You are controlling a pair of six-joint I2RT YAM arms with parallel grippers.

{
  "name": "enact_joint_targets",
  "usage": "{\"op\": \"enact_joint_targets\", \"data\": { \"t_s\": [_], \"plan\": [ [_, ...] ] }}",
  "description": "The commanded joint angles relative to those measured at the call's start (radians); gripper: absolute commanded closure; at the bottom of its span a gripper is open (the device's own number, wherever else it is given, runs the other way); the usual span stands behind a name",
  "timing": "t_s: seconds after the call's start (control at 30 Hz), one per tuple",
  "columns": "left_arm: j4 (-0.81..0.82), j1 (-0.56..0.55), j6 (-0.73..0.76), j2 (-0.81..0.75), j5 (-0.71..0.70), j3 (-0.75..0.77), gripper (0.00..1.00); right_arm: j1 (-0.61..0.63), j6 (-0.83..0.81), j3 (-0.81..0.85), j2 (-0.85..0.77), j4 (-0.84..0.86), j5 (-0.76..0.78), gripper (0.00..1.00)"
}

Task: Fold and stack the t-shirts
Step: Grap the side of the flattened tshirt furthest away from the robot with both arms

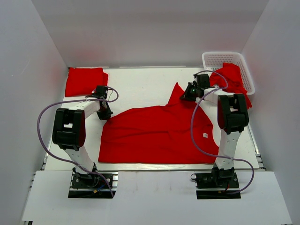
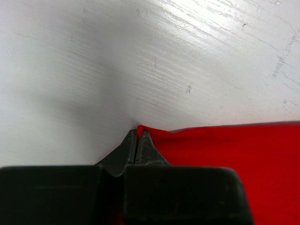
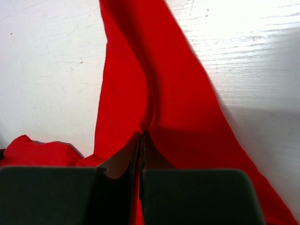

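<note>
Site is presenting as a robotics lab test cell. Plain white panel walls (image 1: 140,33) are enclosing a white table (image 1: 140,89) on three sides. Two robot arms (image 1: 70,129) are standing bolted to black base plates (image 1: 108,180) at its near edge, lilac cables (image 1: 44,112) looping alongside. Red t-shirts (image 1: 159,133) and a white lattice basket (image 1: 220,55) are serving as test items.

3 bright red t-shirts were in view. The spread t-shirt (image 1: 154,136) lay flat mid-table (image 1: 140,86), its white neck label (image 1: 205,135) at its right, its far edge drawn up into a peak. A folded t-shirt (image 1: 85,80) lay far left. A crumpled t-shirt (image 1: 232,77) draped over the basket (image 1: 220,57) at the far right.
</note>
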Motion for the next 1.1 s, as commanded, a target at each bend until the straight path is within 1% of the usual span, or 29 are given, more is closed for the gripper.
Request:
{"op": "enact_joint_targets", "data": {
  "t_s": [0.0, 0.1, 0.13, 0.2, 0.23, 0.27, 0.43, 0.53, 0.57, 0.6, 0.8, 1.07],
  "plan": [
    [-0.027, -0.001, 0.009, -0.016, -0.018, 0.015, 1.0, -0.004, -0.017, 0.023, -0.022, -0.022, 0.028, 1.0],
    [-0.038, -0.001, 0.0, -0.041, -0.018, 0.015, 1.0, 0.001, -0.022, -0.005, -0.056, -0.027, 0.033, 1.0],
    [-0.049, -0.001, 0.0, -0.041, -0.018, 0.025, 1.0, 0.004, -0.02, -0.016, -0.094, -0.028, 0.041, 1.0],
    [-0.049, -0.001, -0.011, -0.053, -0.027, 0.025, 1.0, 0.006, 0.007, -0.072, -0.126, -0.03, 0.051, 1.0],
    [-0.049, -0.001, -0.011, -0.068, -0.027, 0.025, 1.0, 0.007, 0.027, -0.095, -0.184, -0.011, 0.047, 1.0],
    [-0.038, -0.001, -0.011, -0.079, -0.027, 0.025, 1.0, 0.007, 0.041, -0.162, -0.205, -0.007, 0.051, 1.0],
    [-0.038, -0.001, -0.011, -0.088, -0.027, 0.025, 1.0, 0.015, 0.086, -0.33, -0.396, 0.039, 0.073, 1.0],
    [-0.027, -0.01, -0.011, -0.107, -0.027, 0.025, 1.0, 0.022, 0.086, -0.401, -0.476, 0.036, 0.082, 1.0],
    [-0.012, -0.01, 0.003, -0.107, -0.027, 0.025, 1.0, 0.026, 0.073, -0.411, -0.525, 0.021, 0.109, 1.0],
    [-0.003, -0.01, 0.003, -0.137, -0.018, 0.013, 1.0, 0.026, 0.073, -0.437, -0.542, 0.003, 0.114, 1.0],
    [0.057, -0.01, 0.041, -0.218, 0.025, -0.029, 1.0, 0.033, 0.072, -0.474, -0.698, -0.062, 0.15, 1.0],
    [0.057, -0.01, 0.041, -0.28, 0.006, -0.049, 1.0, 0.061, 0.046, -0.465, -0.815, -0.188, 0.197, 1.0]
  ]
}}
